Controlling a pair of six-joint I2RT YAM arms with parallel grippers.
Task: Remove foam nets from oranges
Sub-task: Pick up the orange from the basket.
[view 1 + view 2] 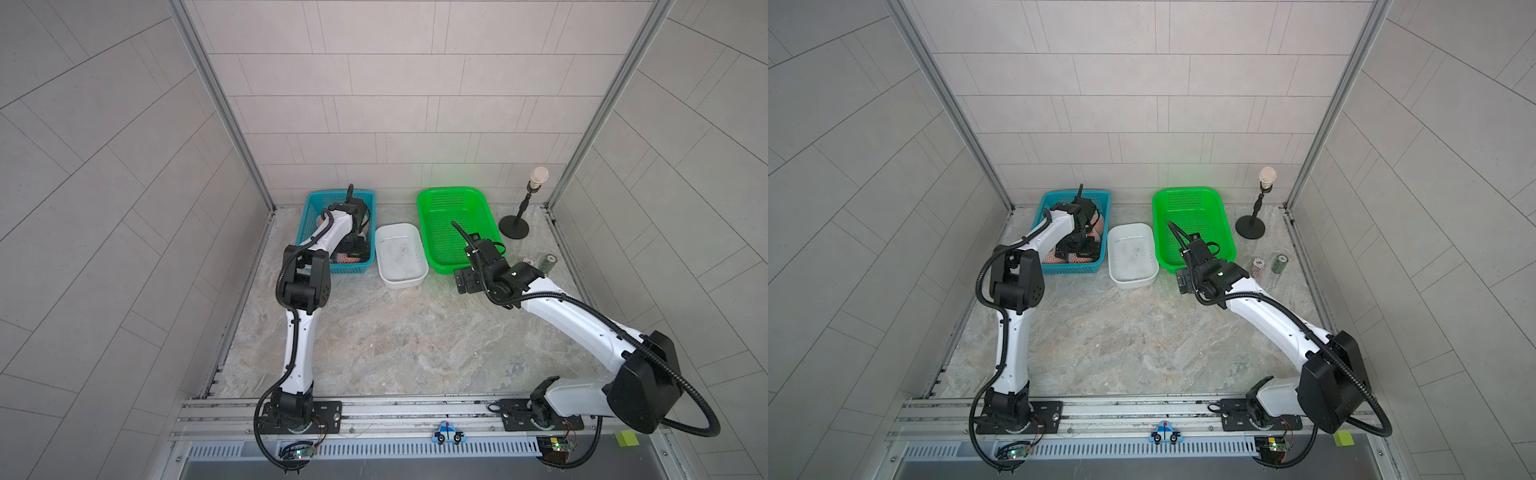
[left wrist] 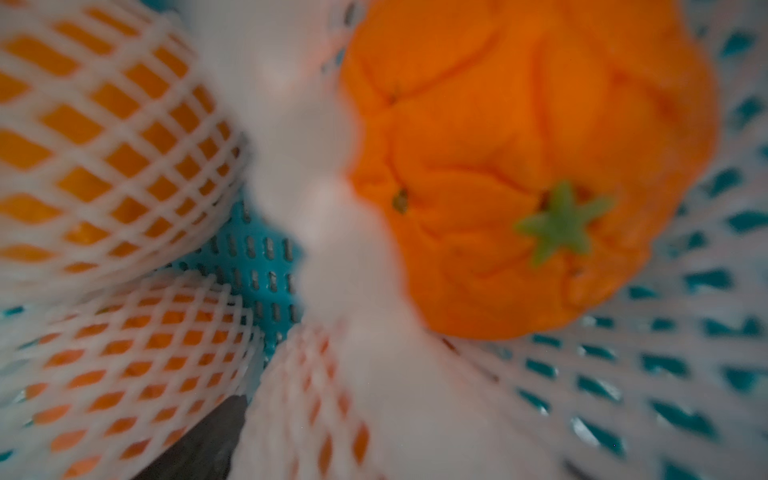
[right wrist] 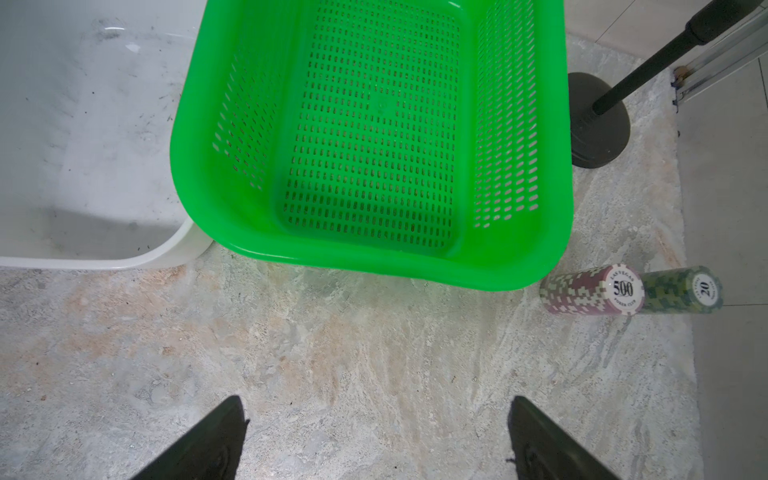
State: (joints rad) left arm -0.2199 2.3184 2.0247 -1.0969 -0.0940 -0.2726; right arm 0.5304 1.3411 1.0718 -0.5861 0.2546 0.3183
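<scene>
Task barely begun, by appearance: the oranges, in foam nets, lie in the far-left blue basket around the left hand, whose spread cannot be told; the right hand hangs apart and empty by the empty green basket and white tub.

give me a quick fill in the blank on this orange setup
The right gripper hovers over the table with its jaws ___. The green basket is ___. The chip stack marked 500 lies beside one marked ___. The oranges in foam nets lie in the ___ basket.
Missing: open; empty; 20; blue.
</scene>
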